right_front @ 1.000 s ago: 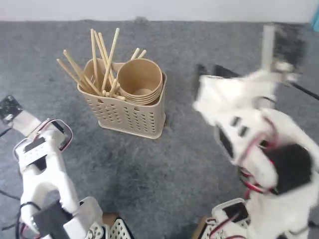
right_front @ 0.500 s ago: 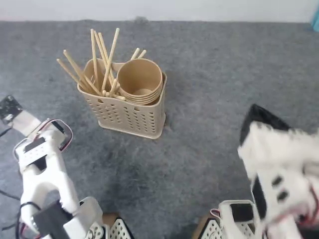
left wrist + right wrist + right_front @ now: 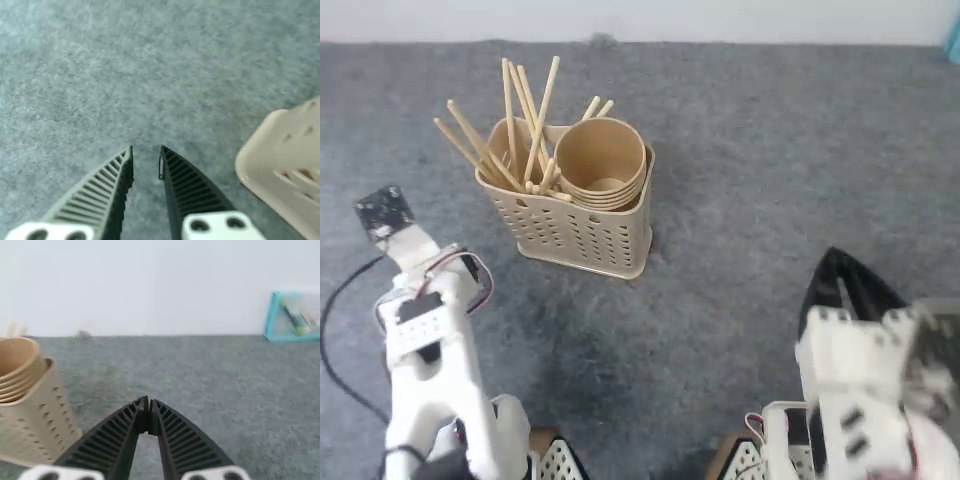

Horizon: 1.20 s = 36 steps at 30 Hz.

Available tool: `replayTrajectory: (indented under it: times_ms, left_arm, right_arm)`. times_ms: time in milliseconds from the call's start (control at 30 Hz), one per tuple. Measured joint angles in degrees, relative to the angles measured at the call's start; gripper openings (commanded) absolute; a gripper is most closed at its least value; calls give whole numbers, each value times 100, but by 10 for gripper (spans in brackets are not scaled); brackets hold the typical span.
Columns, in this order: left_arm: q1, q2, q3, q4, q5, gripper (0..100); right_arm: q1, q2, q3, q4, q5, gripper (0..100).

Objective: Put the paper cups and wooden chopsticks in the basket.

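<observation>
Over the high view I see the paper cups [image 3: 603, 160] nested and the wooden chopsticks [image 3: 515, 115] standing in the basket [image 3: 582, 235], so I judge loading done and the next move just parking the arms across open tabletop [image 3: 750, 150]. On the left wrist view, my left end effector [image 3: 146, 150] is parted a crack and empty, with the basket's corner near. On the right wrist view, the right end effector [image 3: 148, 402] is closed on nothing, well apart from the basket.

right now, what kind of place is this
Likely an indoor robot test table, not a kitchen: a grey carpet-like cover, a plain white wall behind, and a basket staged with paper cups and chopsticks.
</observation>
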Motion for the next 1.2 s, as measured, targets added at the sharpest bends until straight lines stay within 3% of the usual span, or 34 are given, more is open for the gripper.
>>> replayTrajectory:
  times_ms: [300, 467, 700, 867, 1200]
  left_arm:
    - [448, -1618, 949, 0, -79, 80]
    - [730, -2251, 1310, 0, -536, 80]
    - [993, -3086, 1697, 176, -651, 80]
    - [1222, -3648, 1881, 659, -1011, 80]
    - [1679, -5046, 2303, 1899, -1222, 80]
  right_arm:
    - [1081, 18, 2699, -2092, 325, 8]
    - [1213, 105, 4009, -2752, 404, 8]
    - [1152, 105, 5662, -3429, 431, 8]
    - [923, 105, 6180, -3358, 431, 8]
    - [958, 70, 6189, -2013, 431, 9]
